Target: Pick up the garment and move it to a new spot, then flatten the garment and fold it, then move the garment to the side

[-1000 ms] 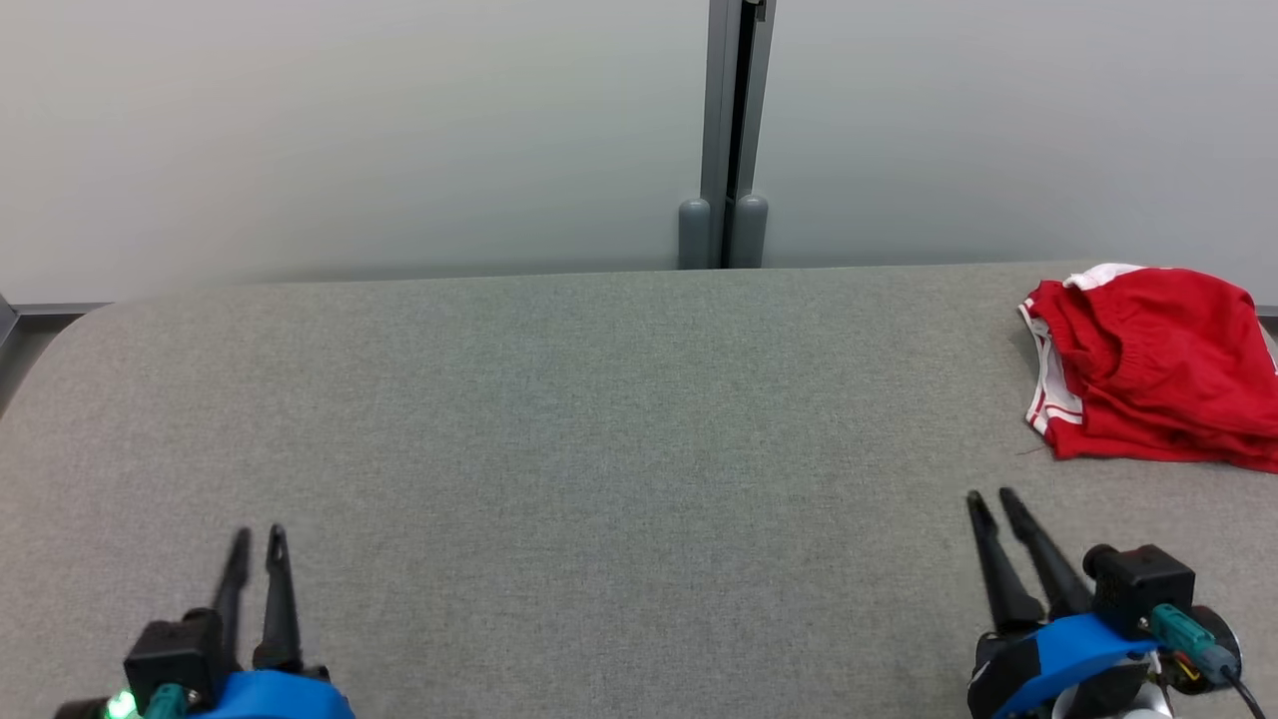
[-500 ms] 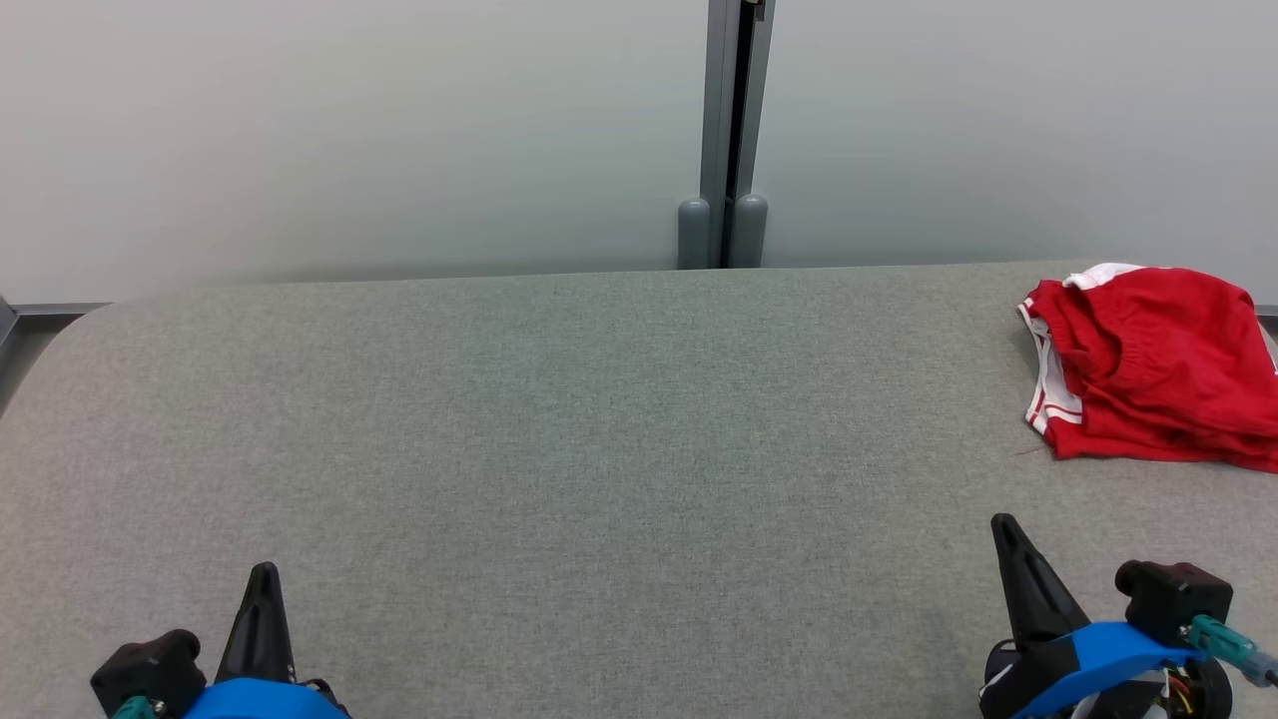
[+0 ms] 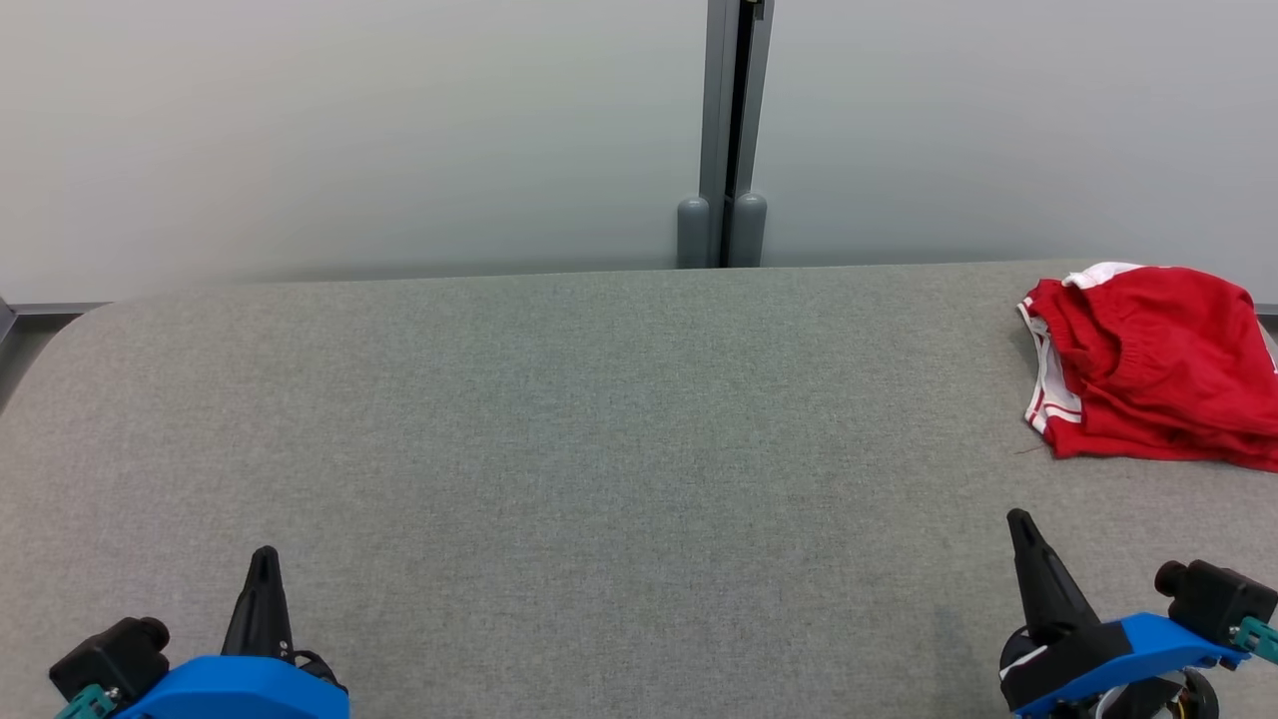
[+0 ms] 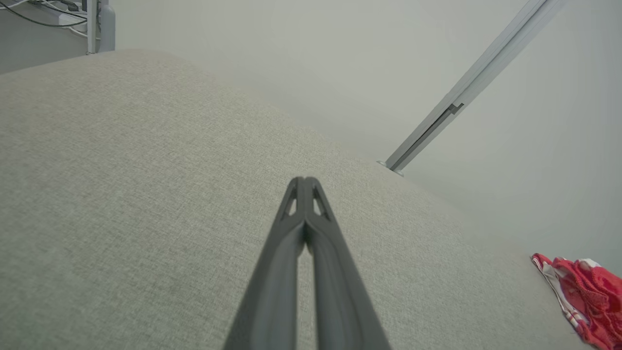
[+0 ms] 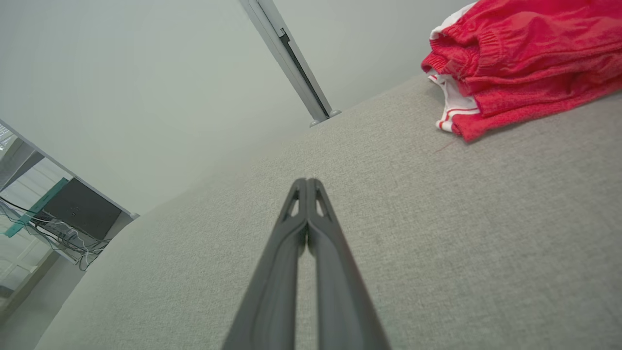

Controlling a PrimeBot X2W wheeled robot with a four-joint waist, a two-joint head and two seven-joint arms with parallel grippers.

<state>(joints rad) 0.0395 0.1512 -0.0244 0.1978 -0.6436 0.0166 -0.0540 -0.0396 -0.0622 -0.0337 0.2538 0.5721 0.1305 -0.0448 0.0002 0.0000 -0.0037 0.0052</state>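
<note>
Grey woven cloth covers the table (image 3: 599, 419). At the lower left of the head view my left fingers (image 3: 262, 599) are pressed together into one dark spike, and the left wrist view confirms it: the tips meet with nothing between them. A second ago they stood slightly apart and reached higher up the frame. Since then they have closed and drawn back toward the bottom edge.

The middle of the table is bare. Behind it, at the top centre, a grey metal post (image 3: 734, 130) splits the pale wall (image 3: 349, 130); it stands past the far edge and blocks nothing.

At the lower right my right fingers (image 3: 1038, 579) have done the same as the left. They were parted a second ago and are now closed on nothing, pulled down and a little to the right.

At the far right edge, partly cut off by the frame, the garment (image 3: 1148, 364) lies in a compact red stack with white trim showing on its left side. It sits well apart from both pairs of fingers and has not shifted over the last second.

I judge the folding and the move to the side done, and this retreat is me going to rest. Nothing stands in my way.
</note>
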